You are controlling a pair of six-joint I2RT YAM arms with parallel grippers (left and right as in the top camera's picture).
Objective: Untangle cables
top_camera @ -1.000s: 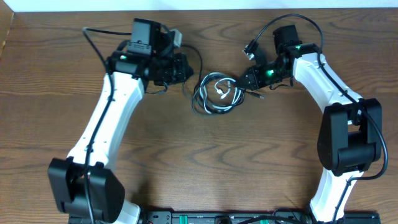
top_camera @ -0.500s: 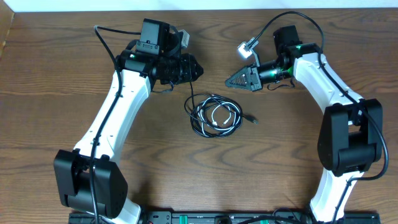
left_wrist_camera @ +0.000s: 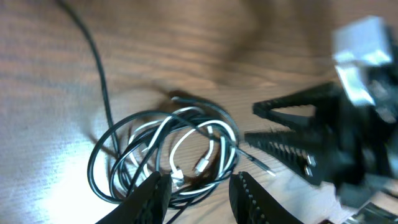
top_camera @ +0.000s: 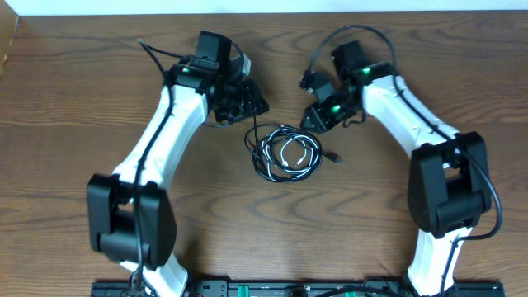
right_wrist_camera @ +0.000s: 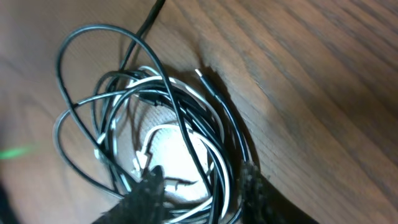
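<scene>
Left gripper (top_camera: 258, 106) and right gripper (top_camera: 308, 121) have swung nearer the cables (top_camera: 285, 154), both part-open and empty. Coil remains tangled.

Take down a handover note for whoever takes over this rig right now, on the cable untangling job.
Left end effector: open, empty, close to the coil.
Right end effector: open, empty, close to the coil from the other side.
Black cable and white cable: coiled together on the table between the arms, held by neither.
Done: nothing separated.
Left: pull the two cables apart.
</scene>
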